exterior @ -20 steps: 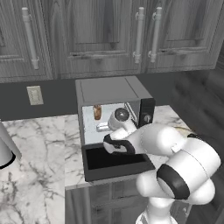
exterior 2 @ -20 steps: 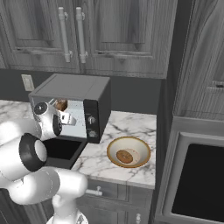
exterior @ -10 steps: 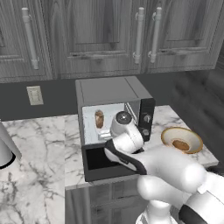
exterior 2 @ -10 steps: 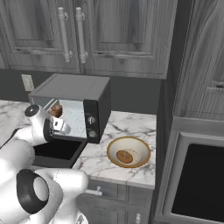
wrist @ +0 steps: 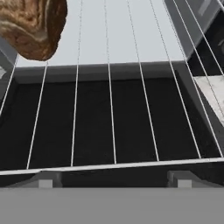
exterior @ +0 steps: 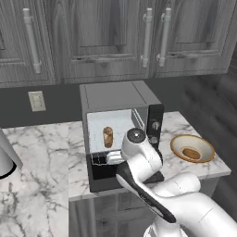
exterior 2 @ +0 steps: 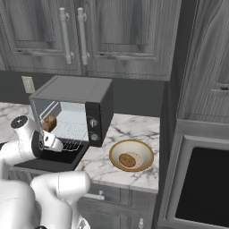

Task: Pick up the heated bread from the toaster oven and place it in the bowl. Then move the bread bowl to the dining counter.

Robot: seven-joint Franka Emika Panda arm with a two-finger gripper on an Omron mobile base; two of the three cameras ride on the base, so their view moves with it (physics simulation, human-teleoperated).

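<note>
The toaster oven (exterior: 115,95) (exterior 2: 71,89) stands on the marble worktop with its dark glass door folded down. The heated bread (exterior: 108,137) (exterior 2: 48,123) (wrist: 30,26), a chunky golden-brown roll, lies on the wire rack (wrist: 109,109) at the oven's left. My gripper (exterior: 102,159) (exterior 2: 60,145) (wrist: 113,181) hovers open over the rack's front edge and the lowered door, short of the bread, nothing between its fingers. The tan bowl (exterior: 203,144) (exterior 2: 143,150) sits right of the oven and holds a flat dark brown bread piece (exterior: 190,153) (exterior 2: 127,159). The dining counter is out of view.
Grey cabinets with long handles (exterior: 147,37) hang above the oven. A wall socket (exterior: 36,101) is at the left, with a rounded white object (exterior: 4,159) at the worktop's left edge. A tall cabinet with a built-in dark oven (exterior 2: 201,179) closes off the right.
My arm has swung round: the elbow dropped low and to the right, uncovering the bowl in the left base view. The hand moved back towards the oven's front. The bread has moved forward with the rack.
</note>
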